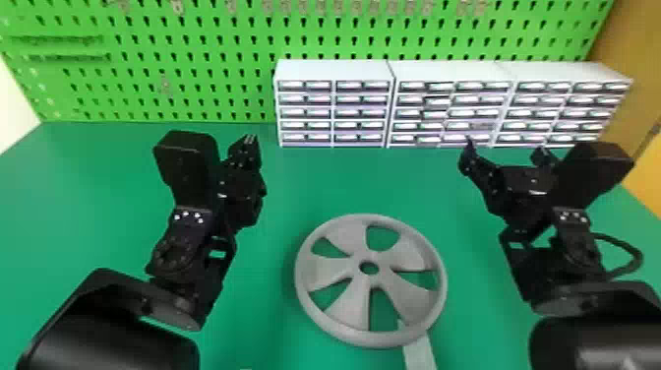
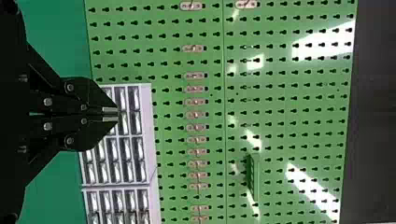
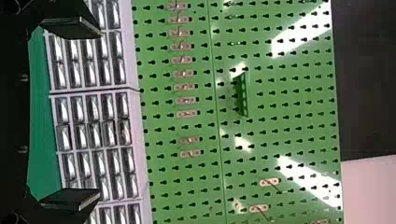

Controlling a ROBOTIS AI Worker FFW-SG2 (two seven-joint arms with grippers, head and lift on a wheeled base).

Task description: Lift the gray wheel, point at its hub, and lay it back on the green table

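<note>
Starting at the far left, a pale wall section (image 1: 12, 103) shows beside the green pegboard (image 1: 290, 46), which runs along the back with two narrow green rails (image 1: 66, 40) up in its left part and a row of small metal hooks (image 1: 374, 7) along the top. Below it spreads the green table (image 1: 93, 187), and over its left side comes the left arm, from the bottom corner. Here's the left gripper (image 1: 250, 141), fingers pointing toward the back and drawn in against each other; over in the left wrist view, the tips of that left gripper (image 2: 110, 115) meet with their pale ends side by side, in front of the drawers. Moving right, between the two arms and toward the near side, there's the gray wheel (image 1: 403, 253), broad face up over the table, its round hub (image 1: 369, 281) hole in plain sight and green showing between the spokes. A pale gray strip (image 1: 419, 352) passes beneath the rim's near right part and runs out to the bottom edge, so that side of the wheel has company. Behind, three white drawer cabinets (image 1: 334, 70) stand side by side against the pegboard. On to the right gripper (image 1: 505, 147), well apart from the wheel, and its fingers are spread wide with a clear gap between them, cabinets behind. A black cable (image 1: 634, 256) loops out beside that arm, and a brownish-yellow panel (image 1: 634, 64) closes off the far right.
</note>
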